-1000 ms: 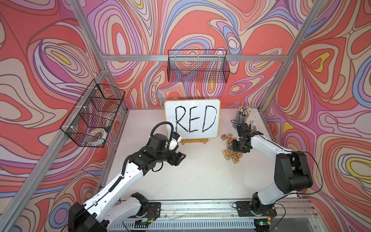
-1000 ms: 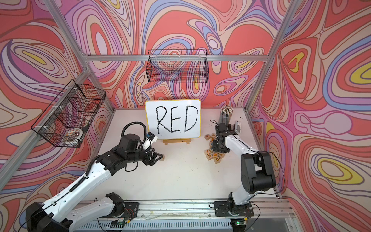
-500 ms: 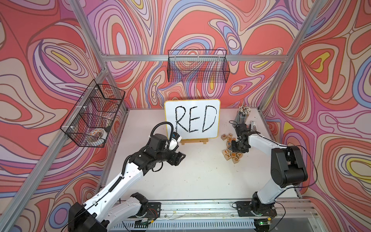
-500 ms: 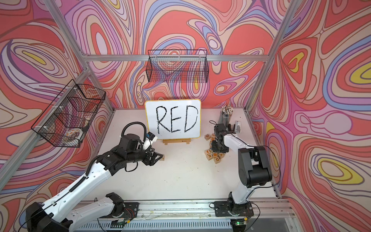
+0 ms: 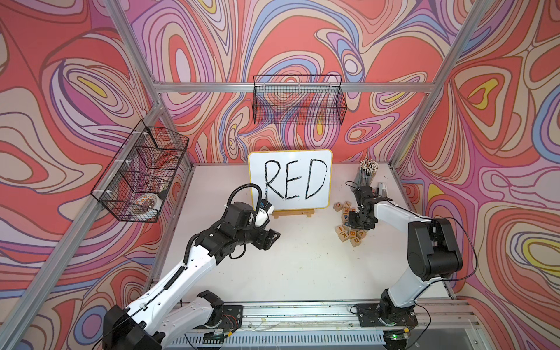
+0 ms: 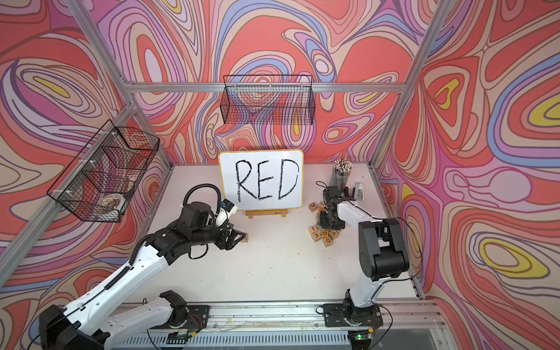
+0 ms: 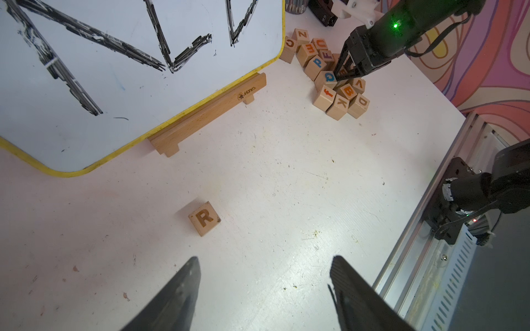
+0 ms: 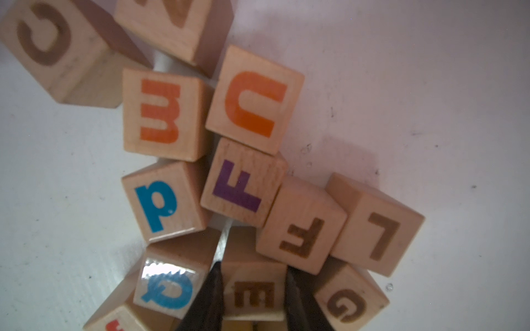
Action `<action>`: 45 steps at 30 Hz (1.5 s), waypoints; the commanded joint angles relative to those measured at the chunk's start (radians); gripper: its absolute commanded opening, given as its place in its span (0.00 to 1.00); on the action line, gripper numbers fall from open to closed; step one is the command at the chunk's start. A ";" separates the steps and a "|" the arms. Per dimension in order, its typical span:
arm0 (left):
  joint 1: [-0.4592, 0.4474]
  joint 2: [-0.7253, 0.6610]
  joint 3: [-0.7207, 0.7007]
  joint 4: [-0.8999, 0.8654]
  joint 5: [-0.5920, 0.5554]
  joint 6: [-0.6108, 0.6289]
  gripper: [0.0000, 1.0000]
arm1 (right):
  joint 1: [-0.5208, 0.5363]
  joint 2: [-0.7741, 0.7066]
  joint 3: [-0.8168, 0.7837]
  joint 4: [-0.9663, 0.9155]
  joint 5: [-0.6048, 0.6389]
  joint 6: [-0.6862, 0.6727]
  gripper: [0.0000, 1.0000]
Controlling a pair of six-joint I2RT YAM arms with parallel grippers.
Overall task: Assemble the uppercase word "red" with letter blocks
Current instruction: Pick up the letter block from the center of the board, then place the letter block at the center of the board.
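White tabletop (image 5: 303, 272): I am working on the second letter of the word; only one cube is standing out in the open so far.
White board with black handwritten "RED" (image 5: 291, 181): standing upright at the back, showing the word I am copying.
Heap of small light-wood letter cubes (image 5: 351, 230): lying to the board's right, cubes touching and tilted; a D cube (image 7: 362, 101) is lying at its front edge.
Left pincer (image 7: 265, 259): hanging spread and empty near the light-wood cube with the brown R (image 7: 204, 218).
Right pincer (image 8: 253, 268): reaching into the heap, pinching the light-wood cube with the brown E (image 8: 253, 296) on two opposite sides.
E cube: sitting inside the heap with neighbours crowding it; its E face is pointing up at my wrist, the bars pointing back along my fingers. Being a cube, it has no long axis.
R cube: lying alone, R upward, before the board's left part, well apart from the heap.
Next move: I judge it is calling for a straight lift clear of the neighbours, then a turn so E reads like R, landing just right of it.
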 commanded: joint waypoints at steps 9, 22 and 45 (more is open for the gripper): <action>-0.007 -0.027 -0.009 0.001 -0.008 0.004 0.75 | -0.006 -0.068 0.082 -0.109 -0.053 -0.049 0.13; -0.008 -0.030 -0.009 0.000 -0.008 0.004 0.75 | 0.204 -0.151 0.211 -0.301 -0.074 -0.174 0.12; -0.031 -0.124 -0.043 -0.055 -0.063 -0.031 0.75 | 0.647 0.108 0.469 -0.337 -0.074 -0.510 0.16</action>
